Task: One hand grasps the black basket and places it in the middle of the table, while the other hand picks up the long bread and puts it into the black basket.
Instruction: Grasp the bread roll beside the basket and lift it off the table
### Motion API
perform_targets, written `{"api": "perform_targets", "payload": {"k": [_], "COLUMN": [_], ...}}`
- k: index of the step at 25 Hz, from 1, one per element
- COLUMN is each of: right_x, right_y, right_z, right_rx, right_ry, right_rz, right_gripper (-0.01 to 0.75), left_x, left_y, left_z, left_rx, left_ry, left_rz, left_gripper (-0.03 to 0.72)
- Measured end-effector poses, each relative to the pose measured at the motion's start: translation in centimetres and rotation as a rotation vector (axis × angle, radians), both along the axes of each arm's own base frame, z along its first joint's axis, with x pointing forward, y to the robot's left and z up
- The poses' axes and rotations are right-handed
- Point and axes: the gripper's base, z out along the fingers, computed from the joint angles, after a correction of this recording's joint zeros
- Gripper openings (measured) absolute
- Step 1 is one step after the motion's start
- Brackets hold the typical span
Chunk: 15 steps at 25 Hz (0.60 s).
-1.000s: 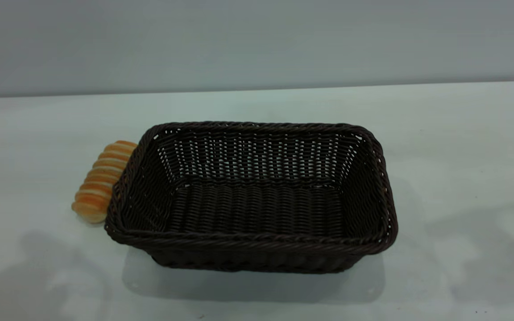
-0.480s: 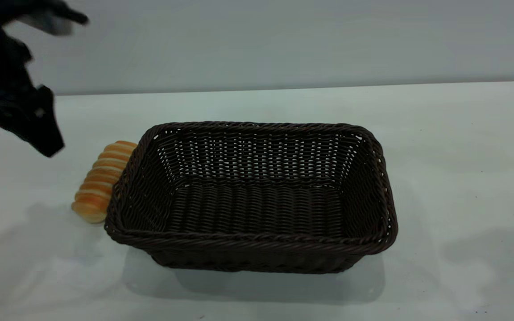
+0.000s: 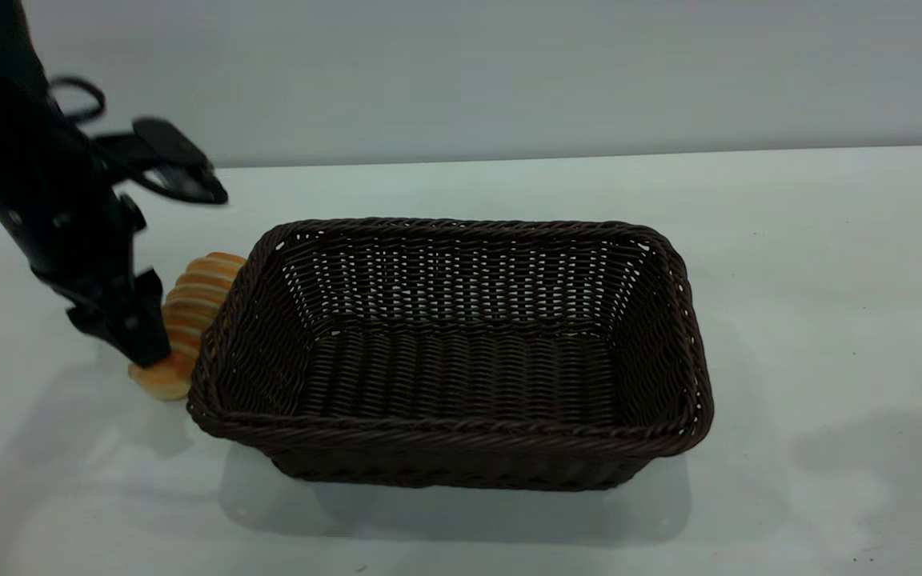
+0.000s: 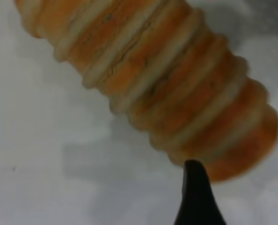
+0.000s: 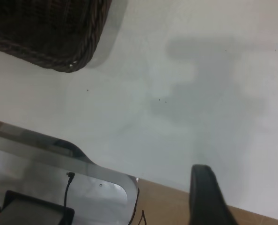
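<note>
On the surface (image 3: 813, 264), the black basket (image 3: 453, 352) sits near the middle, upright and with nothing inside it. The long bread (image 3: 189, 316) lies on the surface just beside the basket's left end, its length running along that end wall. The left gripper (image 3: 137, 340) comes down at the bread from the left, its jaws at the bread's outer flank, the basket on the bread's far side from the jaws. In the left wrist view one finger (image 4: 195, 197) stands against the bread's end. In the right wrist view a basket corner lies well ahead of that arm's jaws
</note>
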Motion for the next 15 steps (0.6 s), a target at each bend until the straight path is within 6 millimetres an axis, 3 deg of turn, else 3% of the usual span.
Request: {"api": "perform_targets", "payload": {"k": [10, 13, 15], "right_x": [0.0, 0.0, 0.0], "right_y": [0.0, 0.0, 0.0], "right_z": [0.0, 0.0, 0.0], "right_rx": [0.000, 0.000, 0.000], "right_ry": [0.000, 0.000, 0.000], "right_rz": [-0.001, -0.001, -0.001], "right_gripper": [0.433, 0.433, 0.433], "left_x": [0.9, 0.9, 0.9], "left_y": [-0.1, -0.1, -0.1], "left_z": [-2.9, -3.2, -3.2], "left_rx": [-0.008, -0.013, -0.014], "left_ry": [-0.052, -0.054, -0.060], "left_rz": [0.013, 0.022, 0.027], "left_gripper": [0.495, 0.432, 0.326]}}
